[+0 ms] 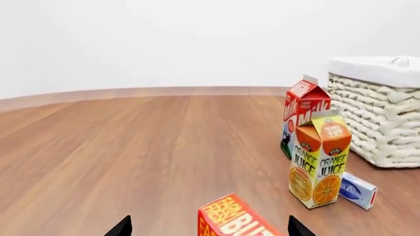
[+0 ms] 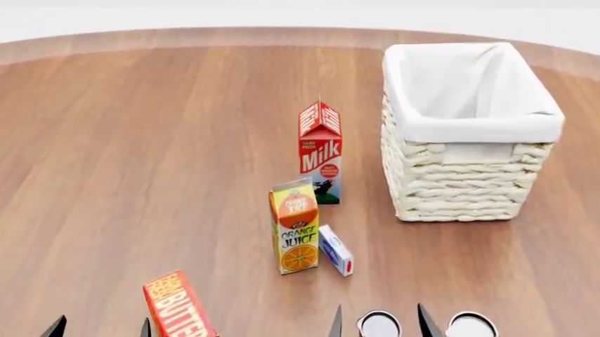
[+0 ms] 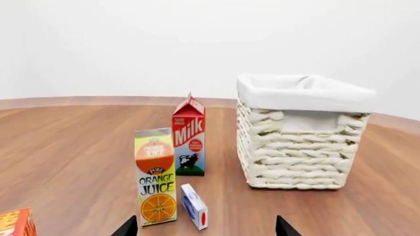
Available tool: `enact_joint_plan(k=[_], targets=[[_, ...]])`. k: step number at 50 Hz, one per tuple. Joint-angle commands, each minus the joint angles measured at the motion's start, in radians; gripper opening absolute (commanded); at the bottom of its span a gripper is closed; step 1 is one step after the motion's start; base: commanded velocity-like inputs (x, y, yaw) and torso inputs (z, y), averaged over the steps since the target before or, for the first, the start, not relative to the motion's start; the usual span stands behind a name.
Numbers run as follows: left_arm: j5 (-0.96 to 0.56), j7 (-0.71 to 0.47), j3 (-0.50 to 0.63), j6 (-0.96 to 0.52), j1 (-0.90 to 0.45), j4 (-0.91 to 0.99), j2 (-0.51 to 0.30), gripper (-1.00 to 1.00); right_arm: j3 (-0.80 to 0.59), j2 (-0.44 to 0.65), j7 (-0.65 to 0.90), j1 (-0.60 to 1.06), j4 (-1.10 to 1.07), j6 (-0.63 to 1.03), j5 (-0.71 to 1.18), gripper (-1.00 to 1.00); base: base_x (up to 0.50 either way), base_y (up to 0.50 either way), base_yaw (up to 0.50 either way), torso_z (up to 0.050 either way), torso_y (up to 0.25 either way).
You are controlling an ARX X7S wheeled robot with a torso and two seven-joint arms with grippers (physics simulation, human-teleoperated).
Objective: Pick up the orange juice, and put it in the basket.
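Observation:
The orange juice [image 2: 295, 228] is a tall yellow-and-orange carton standing upright on the wood table. It also shows in the left wrist view [image 1: 319, 160] and the right wrist view [image 3: 155, 177]. The basket [image 2: 468, 184], cream wicker with white lining, stands to its far right and shows in the left wrist view [image 1: 377, 120] and the right wrist view [image 3: 298, 147]. My left gripper [image 2: 98, 328] is open at the near edge, beside the butter box. My right gripper [image 2: 377, 324] is open and empty, near and right of the juice.
A red-and-white milk carton [image 2: 321, 151] stands just behind the juice. A small white-and-blue box [image 2: 336, 250] lies at the juice's right foot. A red butter box [image 2: 176, 307] stands at the near left, between my left fingers in the left wrist view [image 1: 235, 220].

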Motion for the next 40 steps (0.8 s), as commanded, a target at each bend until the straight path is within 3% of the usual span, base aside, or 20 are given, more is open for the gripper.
enact_joint_plan(k=[1,40], targets=[[-0.007,-0.008,0.009,0.002,-0.001,-0.001,-0.007,1.00,-0.009,0.006,0.007,0.001,0.010,-0.010,0.007,1.00,0.24,0.00,0.00,0.000,0.000],[-0.027,-0.032,0.034,0.007,-0.005,-0.002,-0.027,1.00,-0.029,0.027,0.032,0.009,0.003,-0.006,0.033,1.00,0.24,0.00,0.00,0.000,0.000]])
